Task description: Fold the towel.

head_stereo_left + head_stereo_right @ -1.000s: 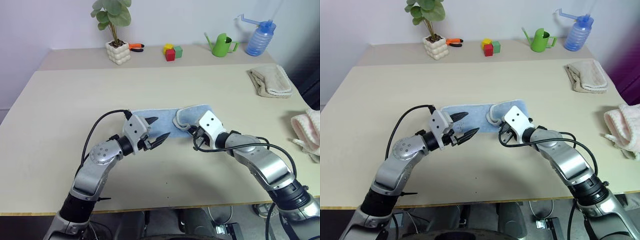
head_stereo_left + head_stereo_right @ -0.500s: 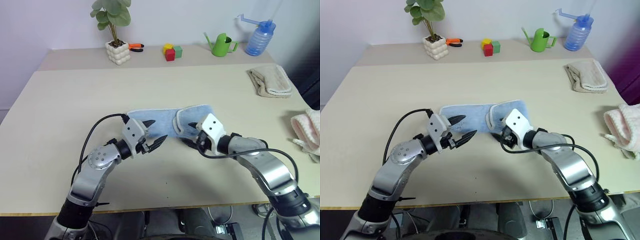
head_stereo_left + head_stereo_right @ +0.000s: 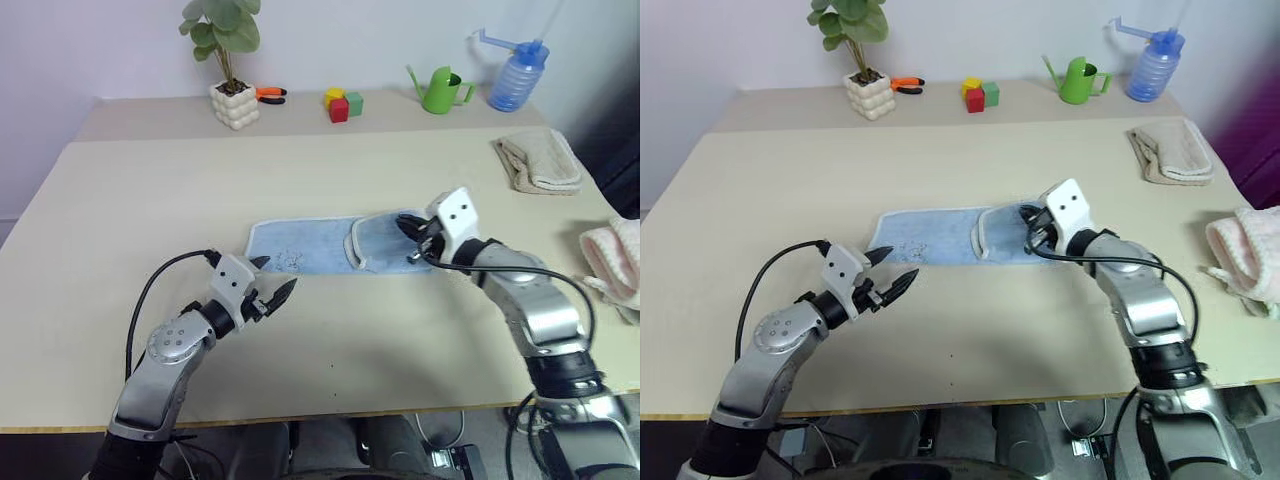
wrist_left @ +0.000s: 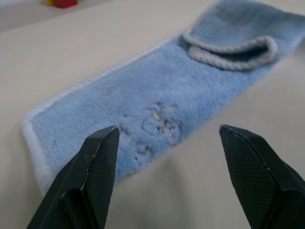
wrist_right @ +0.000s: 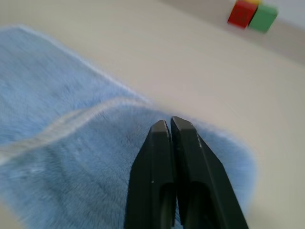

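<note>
The light blue towel [image 3: 310, 245] lies flat along the middle of the table, its right end folded back over itself with the pale edging [image 4: 228, 50] showing. A small dark mark [image 4: 157, 119] sits near its front edge. My left gripper [image 3: 277, 277] hovers open just in front of the towel's left part, with nothing between its fingers [image 4: 93, 181]. My right gripper [image 3: 410, 238] is over the folded right end, its fingers [image 5: 164, 181] pressed together and shut, with no cloth seen between them.
A beige folded towel [image 3: 540, 162] lies at the far right and a pink fluffy towel [image 3: 612, 262] at the right edge. Along the back stand a potted plant [image 3: 236, 104], orange pliers [image 3: 270, 94], coloured blocks [image 3: 342, 103], a green watering can [image 3: 440, 90] and a blue bottle [image 3: 512, 80].
My left gripper drew back left and toward me, off the towel. My right gripper opened, shut again and moved right and farther, over the folded end. The fold stayed in place.
</note>
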You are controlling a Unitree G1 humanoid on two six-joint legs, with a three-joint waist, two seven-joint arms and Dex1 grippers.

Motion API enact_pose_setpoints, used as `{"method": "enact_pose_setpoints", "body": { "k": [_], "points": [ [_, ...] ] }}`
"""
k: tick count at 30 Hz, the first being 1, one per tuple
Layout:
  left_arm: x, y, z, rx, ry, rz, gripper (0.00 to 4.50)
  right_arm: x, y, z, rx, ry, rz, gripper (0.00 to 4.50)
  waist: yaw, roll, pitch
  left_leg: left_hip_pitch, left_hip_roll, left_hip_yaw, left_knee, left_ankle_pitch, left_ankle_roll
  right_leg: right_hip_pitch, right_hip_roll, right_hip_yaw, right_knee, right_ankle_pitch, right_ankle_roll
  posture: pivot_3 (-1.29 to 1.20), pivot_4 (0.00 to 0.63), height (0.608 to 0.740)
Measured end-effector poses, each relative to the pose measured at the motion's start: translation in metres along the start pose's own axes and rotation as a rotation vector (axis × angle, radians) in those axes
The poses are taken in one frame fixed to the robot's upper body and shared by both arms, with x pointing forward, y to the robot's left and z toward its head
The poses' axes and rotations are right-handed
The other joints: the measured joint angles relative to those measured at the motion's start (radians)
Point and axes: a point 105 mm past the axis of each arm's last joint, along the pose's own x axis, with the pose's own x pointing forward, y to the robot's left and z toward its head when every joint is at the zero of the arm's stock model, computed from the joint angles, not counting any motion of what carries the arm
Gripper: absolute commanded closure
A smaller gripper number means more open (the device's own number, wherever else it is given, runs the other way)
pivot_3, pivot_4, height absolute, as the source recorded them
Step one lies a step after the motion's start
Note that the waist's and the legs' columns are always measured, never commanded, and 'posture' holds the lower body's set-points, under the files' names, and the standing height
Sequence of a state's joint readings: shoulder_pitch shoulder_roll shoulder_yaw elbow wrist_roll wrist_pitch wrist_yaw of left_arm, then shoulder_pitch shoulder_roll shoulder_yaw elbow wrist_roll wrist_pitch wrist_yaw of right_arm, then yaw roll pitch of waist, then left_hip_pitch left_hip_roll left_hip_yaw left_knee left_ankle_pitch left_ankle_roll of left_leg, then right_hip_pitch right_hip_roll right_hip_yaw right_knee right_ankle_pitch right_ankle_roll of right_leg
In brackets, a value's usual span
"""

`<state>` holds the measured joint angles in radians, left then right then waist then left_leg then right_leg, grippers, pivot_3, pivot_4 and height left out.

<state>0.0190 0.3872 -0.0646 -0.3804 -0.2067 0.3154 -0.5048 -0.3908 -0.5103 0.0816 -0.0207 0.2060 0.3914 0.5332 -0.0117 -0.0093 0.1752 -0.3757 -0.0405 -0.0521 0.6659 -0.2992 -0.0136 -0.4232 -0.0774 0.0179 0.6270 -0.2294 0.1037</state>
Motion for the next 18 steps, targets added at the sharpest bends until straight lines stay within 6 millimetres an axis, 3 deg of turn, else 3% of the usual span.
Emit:
{"method": "enact_pose_setpoints", "body": {
  "k": [5, 12, 14, 16, 18],
  "points": [
    [-0.004, -0.001, -0.001, -0.009, 0.006, 0.032, 1.07, 0.016, 0.011, -0.031, 0.002, 0.058, 0.013, 4.45, 0.001, 0.0, 0.0, 0.0, 0.0, 0.0, 0.0, 0.0, 0.0, -0.001, 0.0, 0.0, 0.0, 0.0, 0.0, 0.0, 0.15, 0.73],
    [-0.013, 0.004, -0.007, -0.061, 0.045, 0.128, 1.07, 0.013, 0.012, -0.029, -0.035, 0.029, 0.019, 4.45, 0.0, 0.0, 0.0, 0.0, 0.0, 0.0, 0.0, 0.0, 0.0, 0.0, 0.0, 0.0, 0.001, 0.0, 0.0, 0.0, 0.15, 0.73],
    [-0.017, 0.006, -0.005, -0.107, 0.041, 0.161, 0.54, 0.01, 0.012, -0.02, -0.032, 0.003, 0.038, 3.95, 0.0, 0.0, 0.0, 0.0, 0.0, 0.0, 0.0, 0.0, 0.0, 0.0, 0.0, 0.0, 0.001, 0.0, 0.0, 0.0, 0.15, 0.73],
    [-0.024, 0.007, -0.005, -0.209, 0.054, 0.193, 0.0, 0.005, 0.014, 0.005, -0.075, -0.054, 0.098, 3.19, -0.002, 0.001, 0.001, -0.001, 0.0, 0.0, 0.0, 0.0, 0.0, -0.001, -0.001, 0.0, 0.001, 0.0, 0.0, 0.0, 0.15, 0.73],
    [-0.029, 0.003, -0.006, -0.293, 0.082, 0.189, 0.0, 0.001, 0.012, 0.036, -0.153, -0.125, 0.132, 2.27, -0.002, 0.001, 0.0, 0.0, 0.0, 0.0, 0.0, 0.0, 0.0, -0.001, 0.0, 0.0, 0.001, 0.0, 0.0, 0.0, 0.15, 0.73]
  ]
}}
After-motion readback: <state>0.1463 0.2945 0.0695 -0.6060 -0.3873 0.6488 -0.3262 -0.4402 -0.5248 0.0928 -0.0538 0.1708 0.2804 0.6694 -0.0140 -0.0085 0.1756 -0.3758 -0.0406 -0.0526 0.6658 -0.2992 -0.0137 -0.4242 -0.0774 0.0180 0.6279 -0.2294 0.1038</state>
